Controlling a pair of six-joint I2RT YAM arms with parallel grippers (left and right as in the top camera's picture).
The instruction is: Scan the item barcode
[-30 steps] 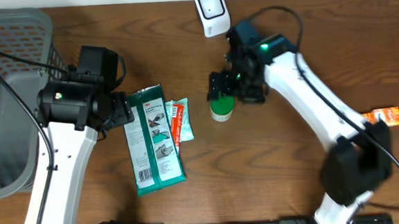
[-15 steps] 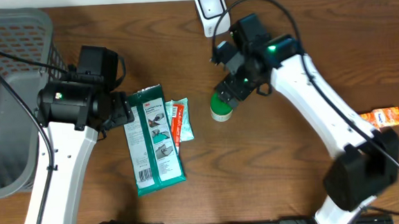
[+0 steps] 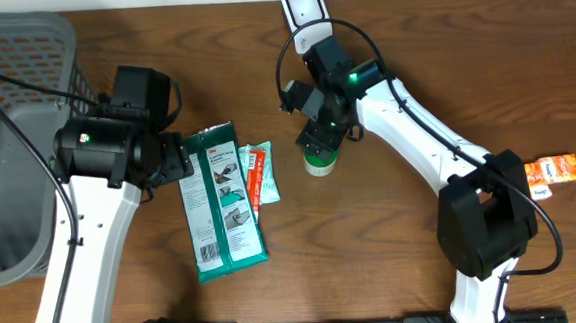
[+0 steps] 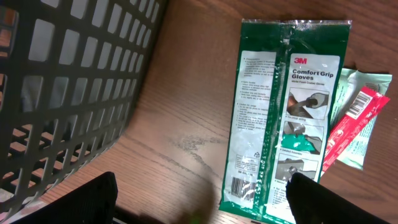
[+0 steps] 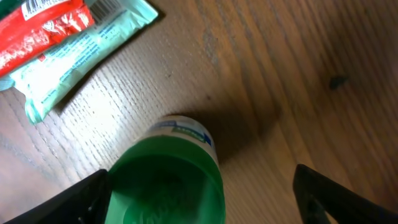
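Wooden table (image 3: pixel 374 256) holds glove pack (image 3: pixel 220 201), sachets (image 3: pixel 261 173) (overlapping), basket (image 3: pixel 7 149), scanner (image 3: pixel 304 10), green bottle (image 3: pixel 320 161).

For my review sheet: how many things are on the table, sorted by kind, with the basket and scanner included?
Packets: 5 (glove pack, pale green sachet, red sachet, two orange packets)
Bottle: 1
Scanner: 1
Basket: 1
Total: 8

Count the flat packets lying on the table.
5. The green gloves pack is left of centre. A pale green pouch lies right beside it. A red packet lies on that pouch. Two orange packets are at the far right. Others may be hidden.
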